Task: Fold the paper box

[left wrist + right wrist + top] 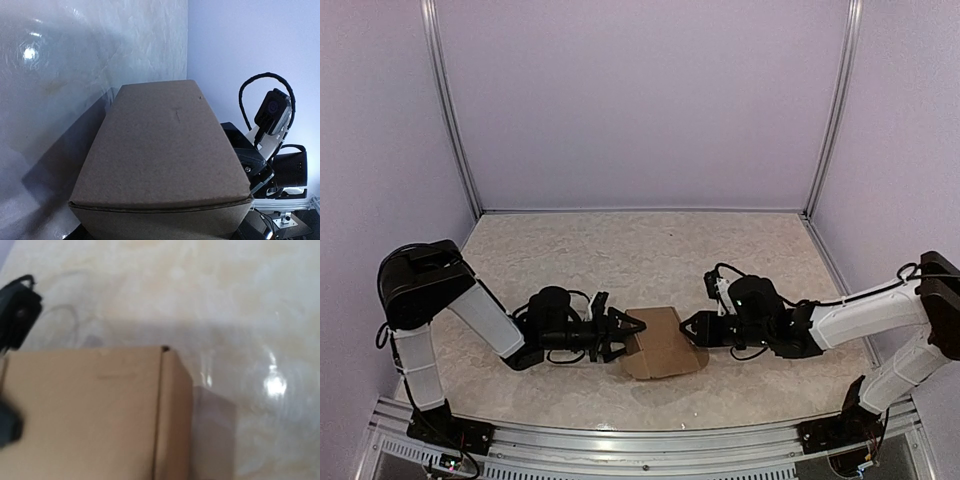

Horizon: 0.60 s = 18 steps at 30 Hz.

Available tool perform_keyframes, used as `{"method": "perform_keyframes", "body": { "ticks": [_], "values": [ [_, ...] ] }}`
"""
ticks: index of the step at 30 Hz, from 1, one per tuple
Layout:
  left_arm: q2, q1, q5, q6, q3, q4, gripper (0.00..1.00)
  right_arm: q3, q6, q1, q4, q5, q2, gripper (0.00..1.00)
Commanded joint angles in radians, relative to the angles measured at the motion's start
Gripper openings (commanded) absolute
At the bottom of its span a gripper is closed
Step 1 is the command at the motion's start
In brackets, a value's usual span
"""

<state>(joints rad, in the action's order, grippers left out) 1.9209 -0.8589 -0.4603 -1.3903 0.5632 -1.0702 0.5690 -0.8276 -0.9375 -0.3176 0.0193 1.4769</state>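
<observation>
Marbled beige tabletop (640,250), pale lilac walls (640,100), aluminium corner posts (450,110).

plain brown paper box (660,342), beige marbled table (620,260)

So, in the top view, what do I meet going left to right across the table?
left arm → left hand → paper box → right hand → right arm

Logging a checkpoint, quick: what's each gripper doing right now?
Left gripper: closed on the paper box.
Right gripper: cannot tell, at the box's other side.
</observation>
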Motion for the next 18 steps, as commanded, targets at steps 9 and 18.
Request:
{"method": "perform_keyframes", "body": {
  "ticks": [9,18],
  "values": [
    [-0.129,0.077,-0.193,-0.051,-0.036,-0.147,0.38,0.072,0.471,0.001,0.21,-0.046,-0.277,0.67],
    [-0.208,0.136,-0.363,-0.15,-0.128,-0.296,0.36,0.107,0.807,0.002,0.27,-0.188,-0.456,0.86]
  ]
}}
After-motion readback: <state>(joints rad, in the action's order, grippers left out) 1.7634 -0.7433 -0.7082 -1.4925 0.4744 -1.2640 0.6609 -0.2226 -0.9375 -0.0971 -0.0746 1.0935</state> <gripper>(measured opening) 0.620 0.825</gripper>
